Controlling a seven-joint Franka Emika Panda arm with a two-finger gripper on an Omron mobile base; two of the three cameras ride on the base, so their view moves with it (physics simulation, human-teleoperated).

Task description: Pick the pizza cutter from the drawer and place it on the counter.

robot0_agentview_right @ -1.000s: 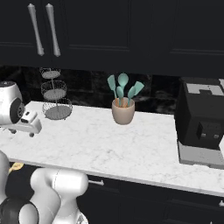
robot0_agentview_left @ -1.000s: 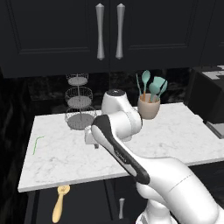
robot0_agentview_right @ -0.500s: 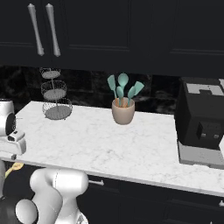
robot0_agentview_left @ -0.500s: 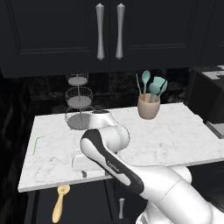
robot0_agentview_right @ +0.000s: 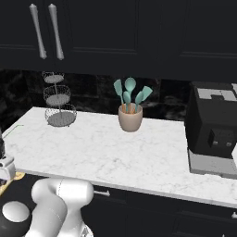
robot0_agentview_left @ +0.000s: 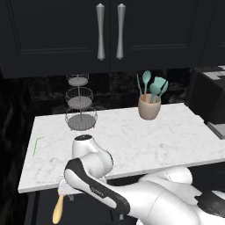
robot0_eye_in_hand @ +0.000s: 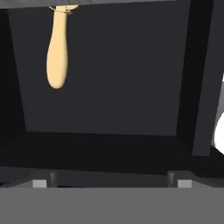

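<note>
The pizza cutter (robot0_eye_in_hand: 57, 52) lies in the open drawer (robot0_eye_in_hand: 113, 83). Its yellow-orange handle points toward me at the upper left of the hand view, and its wheel end is cut off by the top edge. My gripper (robot0_eye_in_hand: 111, 183) is open and hangs above the dark drawer floor, with nothing between its fingertips (robot0_eye_in_hand: 40, 183). In the left base view the gripper (robot0_agentview_left: 64, 190) sits just below the front edge of the white marble counter (robot0_agentview_left: 132, 140), to the right of the pizza cutter's handle (robot0_agentview_left: 58, 211). From the right base view the gripper (robot0_agentview_right: 5, 168) is at the far left edge, beside the cutter's handle (robot0_agentview_right: 13, 179).
On the counter (robot0_agentview_right: 115, 148) stand a beige cup of teal utensils (robot0_agentview_left: 149, 107), a three-tier wire stand (robot0_agentview_left: 81, 115) and a thin green stick (robot0_agentview_left: 37, 143). A black machine (robot0_agentview_right: 214, 125) sits at the right end. Tall black cabinet doors (robot0_agentview_left: 110, 30) hang above.
The arm has swung down from over the counter's left part to below its front edge, into the drawer. The gripper stayed open.
</note>
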